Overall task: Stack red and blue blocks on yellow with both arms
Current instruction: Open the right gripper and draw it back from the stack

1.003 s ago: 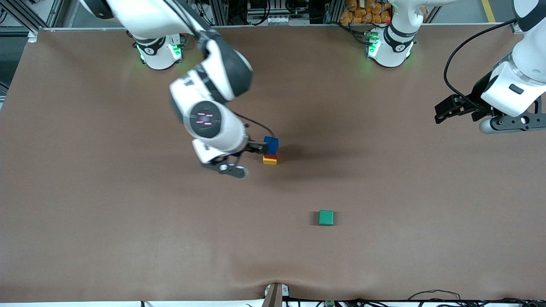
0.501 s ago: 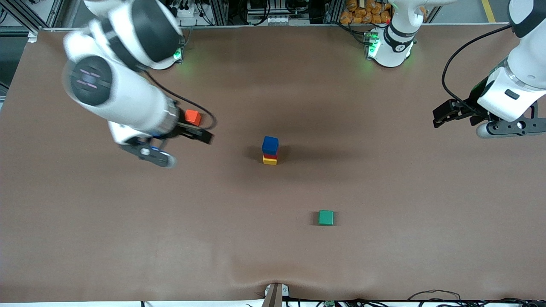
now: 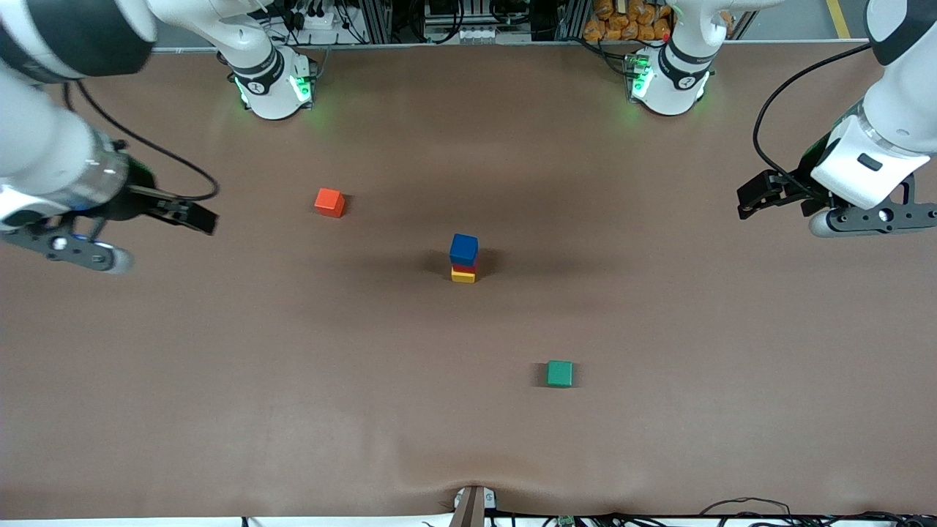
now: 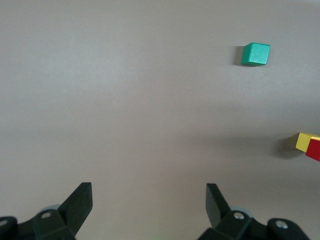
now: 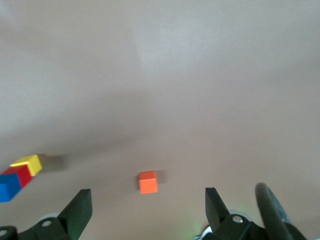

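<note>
Right end effector: open, empty, over the tabletop at its arm's end.
Orange-red cube: alone.
Stack: blue block on red block on yellow cube, mid-tabletop.
Green cube: nearer the camera.
Left end effector: open, empty.

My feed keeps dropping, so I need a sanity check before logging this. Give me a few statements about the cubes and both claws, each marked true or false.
1. The blue cube tops the stack, above the red cube and the yellow cube. True.
2. The right claw grips the orange-red cube. False: it is open and empty; that cube sits alone on the table.
3. The left claw is open, at its own end of the table. True.
4. The green cube rests on the stack. False: it lies apart, nearer the front camera.
</note>
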